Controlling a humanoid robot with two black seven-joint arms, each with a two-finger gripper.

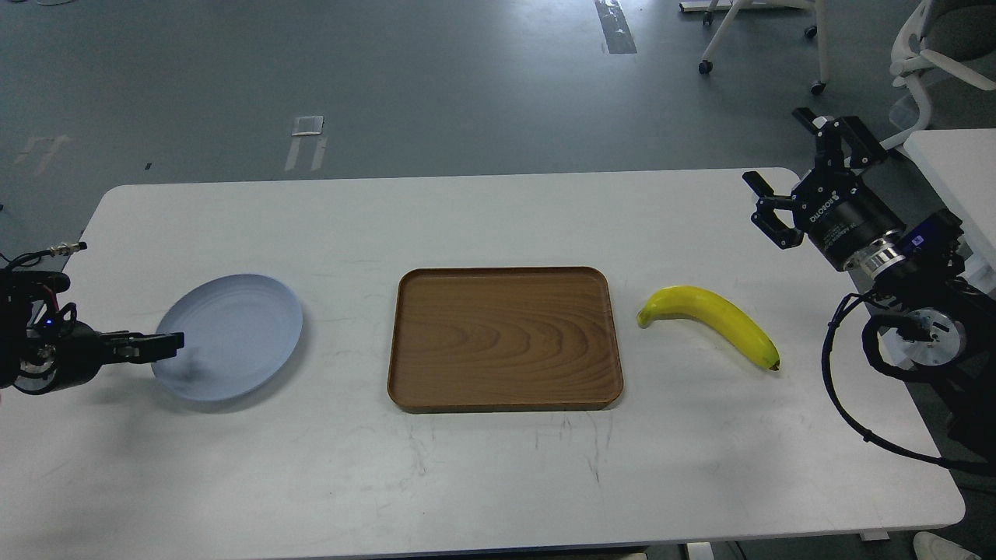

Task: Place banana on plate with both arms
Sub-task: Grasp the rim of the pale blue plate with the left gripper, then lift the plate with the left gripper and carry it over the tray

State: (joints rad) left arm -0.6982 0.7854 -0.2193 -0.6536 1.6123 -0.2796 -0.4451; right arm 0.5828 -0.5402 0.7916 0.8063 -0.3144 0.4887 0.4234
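A white table [498, 482] with rounded corners fills most of the head view, standing on a grey floor.

A curved yellow banana [712, 320] lies flat on the table, right of centre. Its long axis runs diagonally: the greenish stem end points left and slightly away from the robot, and the dark tip points right and toward the robot. The curve arches away from the robot. It touches nothing but the table and sits just beside the right edge of a brown wooden tray [504, 339], with a gap between them.

The rectangular tray lies at the table's centre, its long sides running left to right, wood grain showing.

A round pale blue-grey plate [233, 327] rests on the left part of the table, well apart from the banana, with the tray between them.

The left gripper [159, 345] comes in low from the left edge, its fingers pointing right and reaching the plate's left rim. Seen side-on, the fingers overlap, so I cannot tell how far apart they are.

The right gripper [786, 167] hangs above the table's far right corner, well apart from the banana. Its two fingers are spread wide and hold nothing. White lettering runs along its black body and appears to read "ROBOTIQ", though it is small.

White office chairs [778, 31] stand on the floor behind.
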